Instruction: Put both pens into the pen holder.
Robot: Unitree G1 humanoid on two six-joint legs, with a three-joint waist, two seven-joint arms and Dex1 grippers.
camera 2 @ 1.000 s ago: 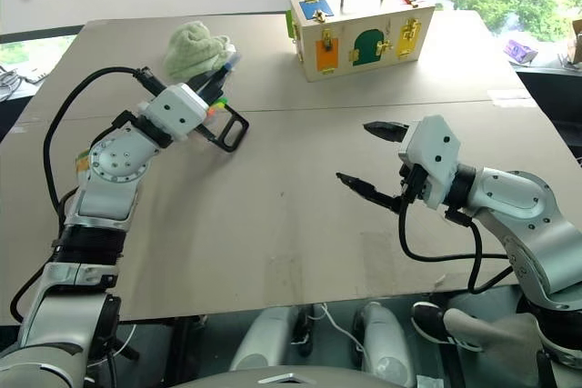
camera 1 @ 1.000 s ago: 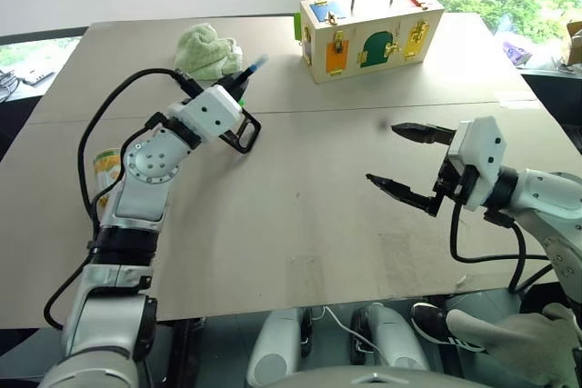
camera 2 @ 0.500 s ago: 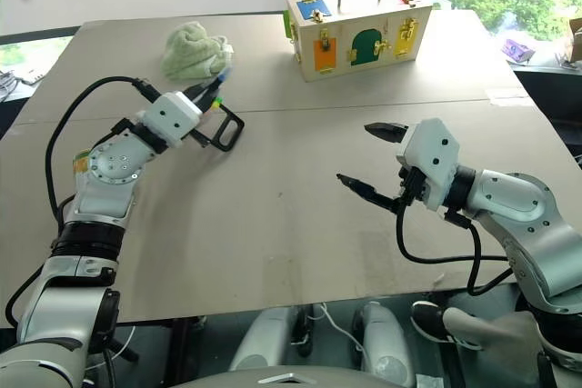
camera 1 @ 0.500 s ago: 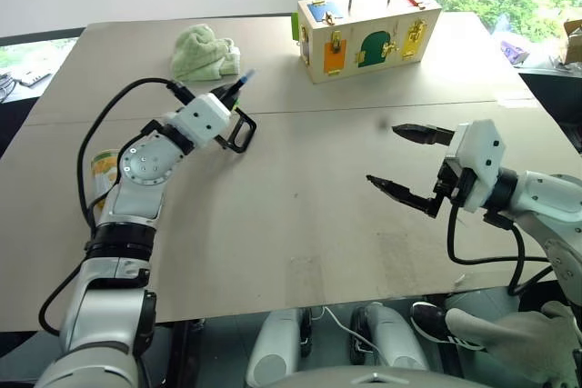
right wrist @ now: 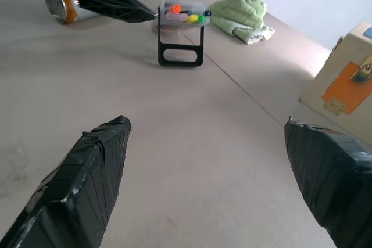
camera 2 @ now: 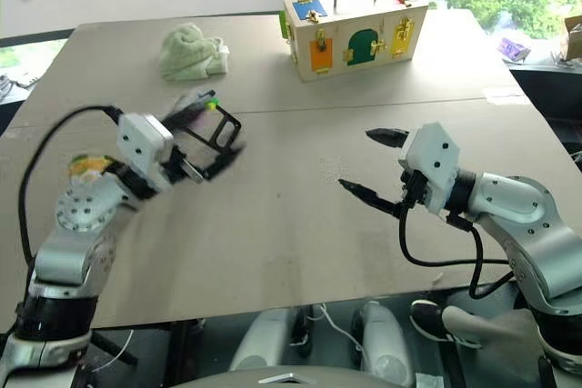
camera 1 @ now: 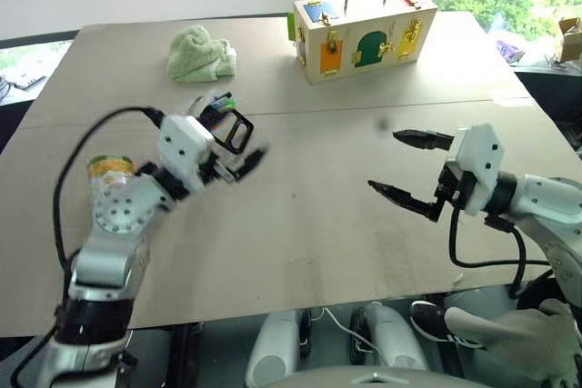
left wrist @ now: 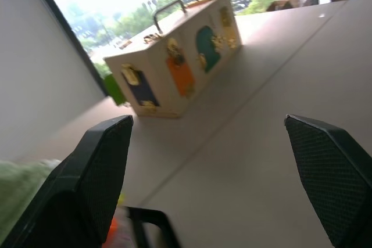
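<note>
The pen holder (right wrist: pixel 183 13), a clear cup on a black looped wire frame (camera 1: pixel 238 130), stands left of the table's middle with coloured marker tips showing at its mouth. I cannot pick the pens out from the markers inside it. My left gripper (left wrist: pixel 207 121) hangs open just in front of the holder, on my side of it, blurred in the head views, with nothing between its fingers (right wrist: pixel 110 5). My right gripper (camera 1: pixel 386 161) is open and empty over the right half of the table, well apart from the holder.
A wooden box (camera 1: pixel 364 34) with coloured latched doors stands at the back, and a green cloth (camera 1: pixel 200 54) lies at the back left. A yellow tin can (camera 1: pixel 111 167) lies by my left arm. Bare table (camera 1: pixel 309 224) spreads between the grippers.
My left gripper, which was shut on a blue-tipped pen at the holder, has opened and drawn back and down toward me without it. The right arm has stayed put.
</note>
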